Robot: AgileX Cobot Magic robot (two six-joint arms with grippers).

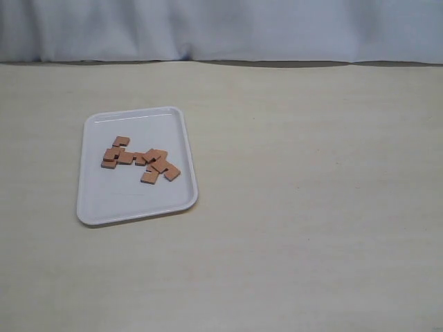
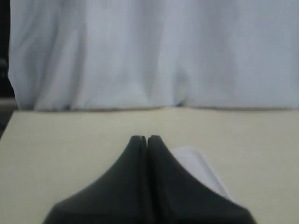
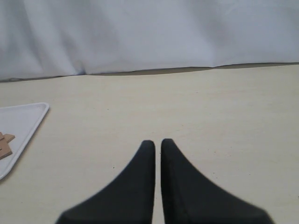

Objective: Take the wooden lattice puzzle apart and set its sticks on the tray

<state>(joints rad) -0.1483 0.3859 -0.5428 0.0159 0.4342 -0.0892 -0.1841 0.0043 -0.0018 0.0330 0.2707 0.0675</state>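
Sticks scattered mid-tray, kept off rim. Broad tabletop seen R of tray. L gripper, R gripper: both closed, nothing held.

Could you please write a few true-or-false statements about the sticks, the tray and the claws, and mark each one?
1. The sticks lie on the tray. True.
2. The sticks are interlocked as a neat lattice. False: they lie loose in a scattered cluster, some overlapping.
3. The left claw grips a stick. False: its fingertips are pressed together with nothing between them.
4. Neither arm appears in the exterior view. True.
5. The tray sits in the right half of the exterior view. False: it sits on the left, and only bare table shows on the right.
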